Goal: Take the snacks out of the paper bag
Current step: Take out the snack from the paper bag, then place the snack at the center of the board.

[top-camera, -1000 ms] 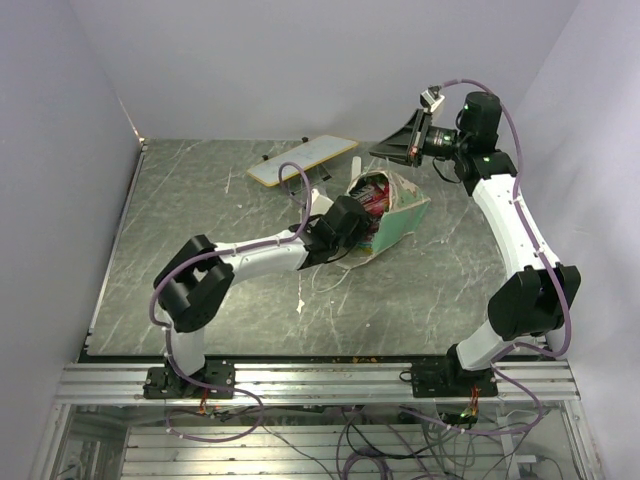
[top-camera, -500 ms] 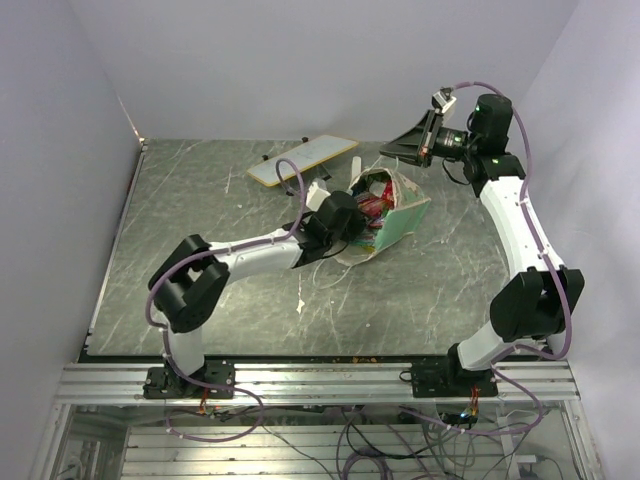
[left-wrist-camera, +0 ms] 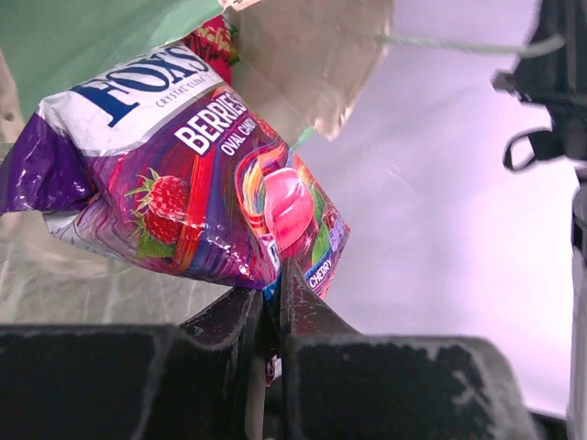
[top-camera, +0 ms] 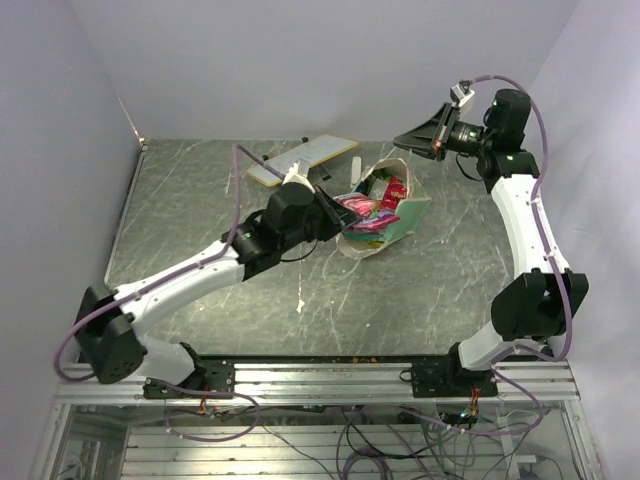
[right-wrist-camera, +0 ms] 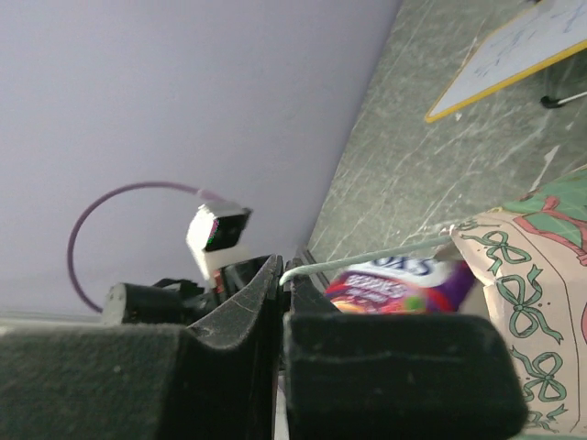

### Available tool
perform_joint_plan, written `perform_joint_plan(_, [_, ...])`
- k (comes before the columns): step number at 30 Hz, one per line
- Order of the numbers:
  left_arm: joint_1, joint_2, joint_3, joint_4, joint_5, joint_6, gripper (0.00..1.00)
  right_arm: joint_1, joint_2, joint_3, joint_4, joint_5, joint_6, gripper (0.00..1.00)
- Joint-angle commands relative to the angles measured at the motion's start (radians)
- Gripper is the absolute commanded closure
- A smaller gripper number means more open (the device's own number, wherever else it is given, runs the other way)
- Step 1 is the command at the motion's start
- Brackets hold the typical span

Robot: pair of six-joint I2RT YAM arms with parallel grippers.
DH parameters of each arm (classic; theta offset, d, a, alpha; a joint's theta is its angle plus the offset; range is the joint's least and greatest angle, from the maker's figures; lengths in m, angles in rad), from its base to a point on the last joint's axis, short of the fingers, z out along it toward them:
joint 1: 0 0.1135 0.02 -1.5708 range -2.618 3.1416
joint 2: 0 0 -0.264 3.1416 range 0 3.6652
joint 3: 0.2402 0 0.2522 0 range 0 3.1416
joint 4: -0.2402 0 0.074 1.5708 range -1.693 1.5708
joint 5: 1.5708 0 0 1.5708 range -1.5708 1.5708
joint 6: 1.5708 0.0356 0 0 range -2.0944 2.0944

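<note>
A grey-green marbled worktop sits enclosed by plain pale lilac walls. The left fingers are clenched on the lower edge of a purple Fox's Berries candy packet, which stands up from their tips, just outside the mouth of the mint-green paper bag. The bag lies tilted on the worktop just past those fingertips, its cream inside facing them. At least one red packet shows inside it, and more crinkly packets lie under the purple one, too jumbled to sort out. The right fingers are pressed together on a white cord handle, held in the air above and beyond the bag's far rim, and the cord runs taut from them down to the bag. A flat white board with a yellow edge stands on black legs beyond the left fingers, close to the back wall. Bare worktop spreads to the left of the left fingers and towards the near edge.
</note>
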Motion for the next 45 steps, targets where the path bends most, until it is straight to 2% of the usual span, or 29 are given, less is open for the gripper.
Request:
perform_joint_plan(1, [0.009, -0.140, 0.037, -0.143, 0.095, 0.198, 0.93, -0.046, -0.055, 0.092, -0.074, 0.036, -0.069, 1.00])
perform_joint_plan(6, [0.012, -0.259, 0.094, -0.269, 0.110, 0.359, 0.93, -0.093, -0.084, 0.149, -0.175, 0.077, -0.133, 1.00])
perform_joint_plan(11, [0.022, -0.329, 0.140, -0.377, 0.067, 0.525, 0.93, -0.096, -0.101, 0.176, -0.270, 0.080, -0.209, 1.00])
perform_joint_plan(16, [0.049, -0.351, 0.204, -0.517, -0.002, 0.670, 0.93, -0.066, -0.148, 0.121, -0.322, 0.096, -0.258, 1.00])
perform_joint_plan(20, [0.127, -0.338, 0.211, -0.626, -0.046, 0.710, 0.93, -0.003, -0.170, 0.084, -0.328, 0.135, -0.258, 1.00])
perform_joint_plan(23, [0.227, -0.301, 0.162, -0.650, 0.022, 0.718, 0.93, 0.019, -0.183, 0.076, -0.324, 0.157, -0.243, 1.00])
perform_joint_plan(25, [0.277, -0.264, 0.132, -0.630, 0.086, 0.735, 0.93, 0.028, -0.188, 0.073, -0.305, 0.164, -0.220, 1.00])
perform_joint_plan(30, [0.345, -0.158, 0.081, -0.534, 0.147, 0.773, 0.93, 0.067, -0.192, 0.046, -0.247, 0.164, -0.162, 1.00])
perform_joint_plan(36, [0.403, -0.049, 0.074, -0.466, 0.215, 0.821, 0.93, 0.072, -0.185, 0.036, -0.323, 0.172, -0.220, 1.00])
perform_joint_plan(45, [0.478, -0.045, 0.038, -0.315, 0.393, 0.945, 0.93, 0.073, -0.195, 0.002, -0.408, 0.175, -0.276, 1.00])
